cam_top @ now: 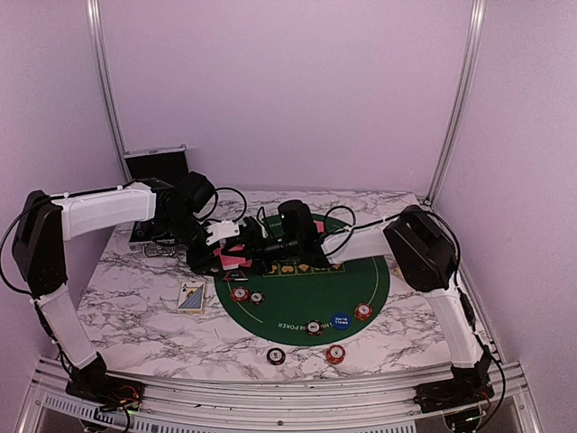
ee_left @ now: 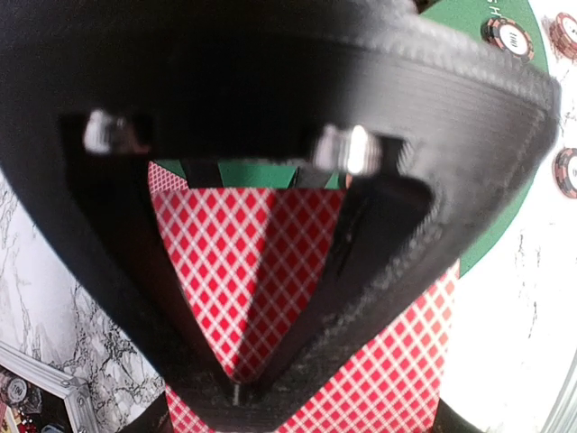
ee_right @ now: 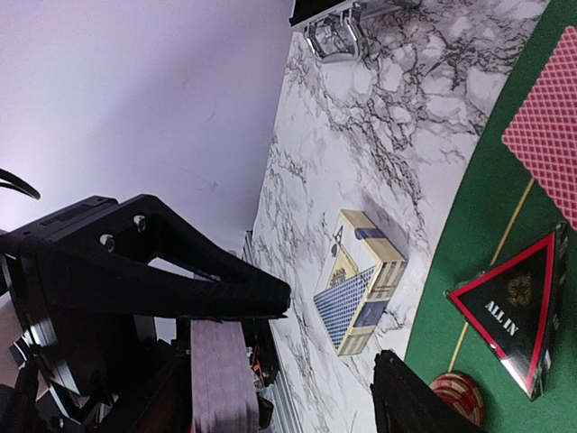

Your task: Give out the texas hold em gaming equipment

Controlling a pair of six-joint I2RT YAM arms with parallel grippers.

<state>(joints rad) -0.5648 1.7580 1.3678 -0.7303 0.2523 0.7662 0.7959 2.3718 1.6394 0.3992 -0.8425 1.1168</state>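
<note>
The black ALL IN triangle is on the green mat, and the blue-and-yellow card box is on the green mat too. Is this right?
Not quite. The card box lies on the marble table, beside the green mat, not on it. The ALL IN triangle is on the mat, as you say. The right wrist view shows this.

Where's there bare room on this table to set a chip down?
Bare marble near-left, between card box and left arm; also the green mat middle, behind the chips. Crowded at its back-left, where both arms meet over the cards.
</note>
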